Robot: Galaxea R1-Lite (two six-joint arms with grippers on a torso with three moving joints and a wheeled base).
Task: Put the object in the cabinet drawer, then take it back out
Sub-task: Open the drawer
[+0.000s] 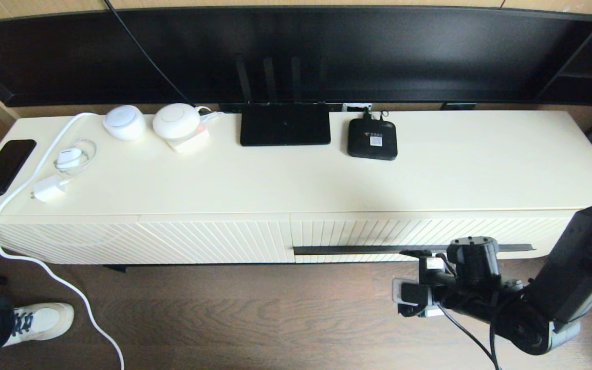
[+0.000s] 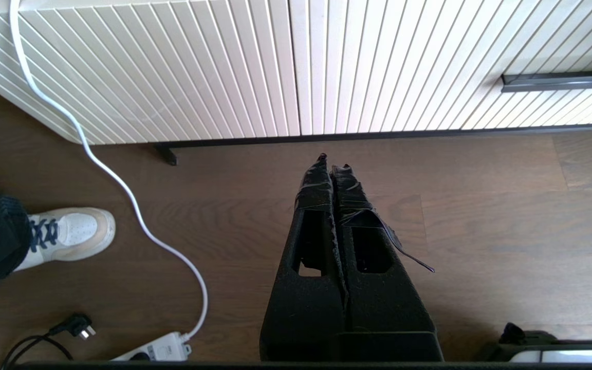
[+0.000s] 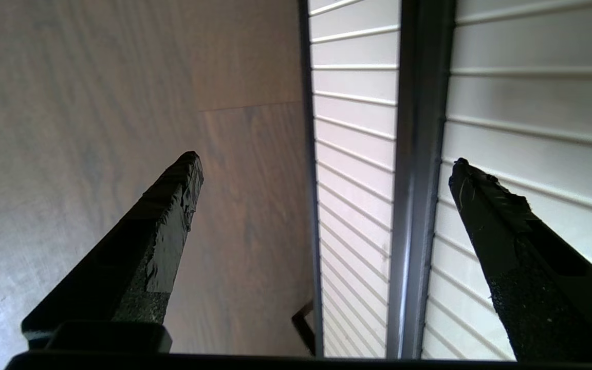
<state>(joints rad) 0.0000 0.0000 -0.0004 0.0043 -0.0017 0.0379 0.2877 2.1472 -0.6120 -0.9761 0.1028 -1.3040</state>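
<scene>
The right gripper has its fingers spread wide, one on each side of the handle bar of the drawer, which is closed. The box is nowhere in view; I judge it is inside the drawer. To pull well, the fingers should close squarely on the bar and pull straight back. In front of the bar is free floor. The left gripper is clenched, near the cabinet's base.
</scene>
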